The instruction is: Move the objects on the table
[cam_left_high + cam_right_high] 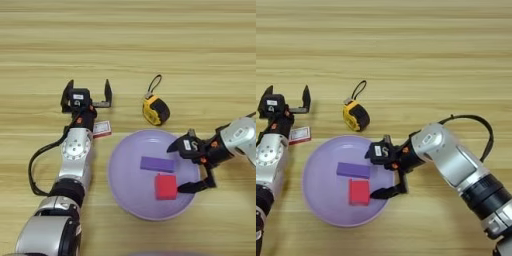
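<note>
1. Lavender plate (125,165) lies on the light-wood table (150,45), toward the 6 o'clock side of the view.
2. Inside the plate, the flat purple block (157,164) rests near the middle, and the red cube (166,186) sits just beside it at its 5 o'clock.
3. The right gripper (375,171) reaches over the plate's 3 o'clock rim, its two black fingers spread apart; one fingertip (376,194) lies against the cube's 3 o'clock side.
4. A yellow tape measure (155,110) with a black loop stands at the plate's 12 o'clock, apart from it.
5. The left gripper (87,92) hovers at the plate's 10 o'clock, fingers wide apart, holding nothing.
6. The white card with red label (102,129) lies partly under the left arm, near the plate's rim.
</note>
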